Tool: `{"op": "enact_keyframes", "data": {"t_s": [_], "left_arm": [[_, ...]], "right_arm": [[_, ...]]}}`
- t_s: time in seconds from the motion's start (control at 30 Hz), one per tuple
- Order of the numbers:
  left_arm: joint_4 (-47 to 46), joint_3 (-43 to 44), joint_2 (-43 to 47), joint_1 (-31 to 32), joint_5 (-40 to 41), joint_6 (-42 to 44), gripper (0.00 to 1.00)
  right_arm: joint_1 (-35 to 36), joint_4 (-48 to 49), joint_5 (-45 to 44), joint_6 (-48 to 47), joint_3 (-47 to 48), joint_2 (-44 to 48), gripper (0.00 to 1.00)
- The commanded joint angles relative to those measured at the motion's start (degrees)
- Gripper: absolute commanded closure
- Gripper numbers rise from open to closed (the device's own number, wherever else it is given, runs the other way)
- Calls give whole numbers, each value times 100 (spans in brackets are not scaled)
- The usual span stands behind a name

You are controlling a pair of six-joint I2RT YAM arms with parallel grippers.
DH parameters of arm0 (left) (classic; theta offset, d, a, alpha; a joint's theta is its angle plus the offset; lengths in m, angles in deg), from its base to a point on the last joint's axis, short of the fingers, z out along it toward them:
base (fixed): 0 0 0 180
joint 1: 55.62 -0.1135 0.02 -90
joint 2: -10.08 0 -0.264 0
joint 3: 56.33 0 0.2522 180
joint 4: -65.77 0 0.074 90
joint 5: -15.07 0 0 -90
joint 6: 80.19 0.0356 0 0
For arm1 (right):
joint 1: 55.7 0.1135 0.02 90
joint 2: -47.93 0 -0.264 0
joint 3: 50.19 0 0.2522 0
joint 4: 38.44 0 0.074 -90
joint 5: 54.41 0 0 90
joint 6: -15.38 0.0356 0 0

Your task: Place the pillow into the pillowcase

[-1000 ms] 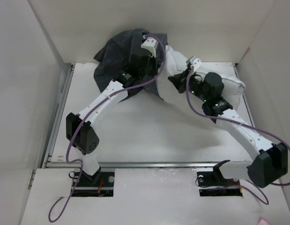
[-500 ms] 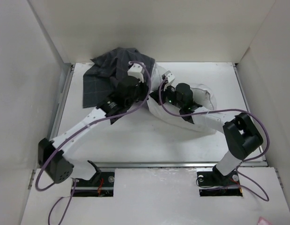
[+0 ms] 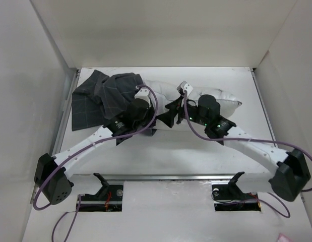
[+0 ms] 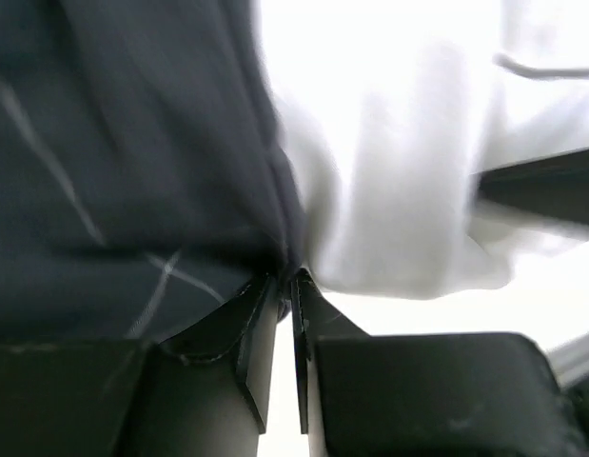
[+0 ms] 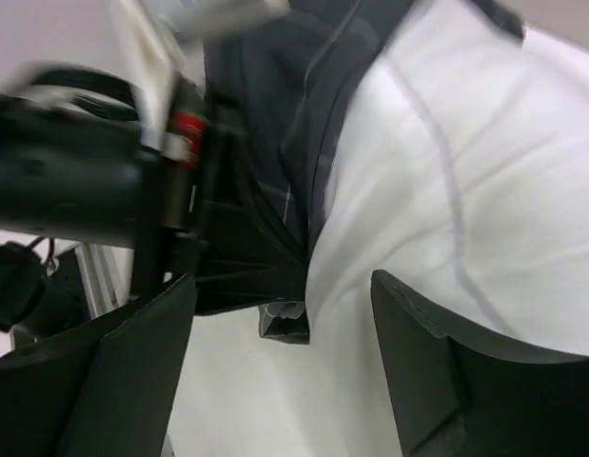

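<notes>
Both arms have swung back toward the near side since a second ago, dragging the pillowcase [image 3: 95,98] down onto the far left of the table [image 3: 161,151], where it lies rumpled. The pillow [image 3: 226,103] lies flatter, just beside it along the far middle, and the right claw [image 5: 280,281] has let go: its fingers stand wide apart with nothing between them. From the left wrist, the left claw [image 4: 286,278] is clenched to a thin slit, apparently pinching the case's edge where dark cloth meets white. The step in hand looks like drawing the case's mouth over the pillow's end. Next, I judge, the right claw needs a fresh grip to push the pillow in. How far the pillow sits inside is hidden by arms and folds, and both wrist views are blurred
</notes>
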Motion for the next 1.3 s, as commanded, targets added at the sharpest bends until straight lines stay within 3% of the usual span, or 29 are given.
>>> {"op": "enact_keyframes", "data": {"t_s": [0.0,0.1,0.13,0.17,0.23,0.27,0.43,0.53,0.6,0.7,0.83,1.0,1.07,1.13,1.2,1.23,1.27], "left_arm": [[248,-255,408,29,-489,-430,91],[319,-581,881,291,-1471,-431,77],[319,-633,1050,362,-1763,-379,40],[319,-634,1225,441,-2010,-300,28],[380,-564,1786,652,-2118,-352,17],[381,-511,1981,653,-2118,-352,0],[249,32,2747,706,-1768,-132,0],[713,585,2590,706,-373,-62,0],[1354,815,2143,706,792,-412,0],[2616,1176,1206,645,1711,-1105,0],[3596,1300,235,644,1793,-1475,0],[3923,993,32,715,1715,-1679,0],[3598,720,137,715,1565,-1627,5],[3545,659,137,715,1565,-1627,23],[3606,710,6,662,1652,-1714,44],[3606,711,-56,662,1713,-1775,67],[3780,780,-204,662,1810,-1924,80]], "right_arm": [[18,-911,-82,-51,189,722,19],[18,-1221,-442,-51,497,1276,4],[18,-1221,-521,19,558,1382,0],[18,-1308,-670,19,681,1479,0],[18,-1449,-916,19,822,1603,0],[18,-1511,-1274,98,988,1603,0],[18,-2056,-2261,151,1393,1008,0],[18,-2486,-2858,484,1526,620,0],[18,-2784,-3096,722,1526,321,0],[18,-3267,-3343,1038,1464,13,0],[18,-3550,-3064,1144,1316,-155,0],[18,-3226,-2484,812,542,275,0],[18,-3137,-2211,582,453,337,0],[18,-3085,-2070,520,453,181,3],[18,-3085,-1947,415,453,-22,18],[18,-3085,-1946,345,540,-145,29],[18,-3085,-1946,345,541,-407,42]]}}
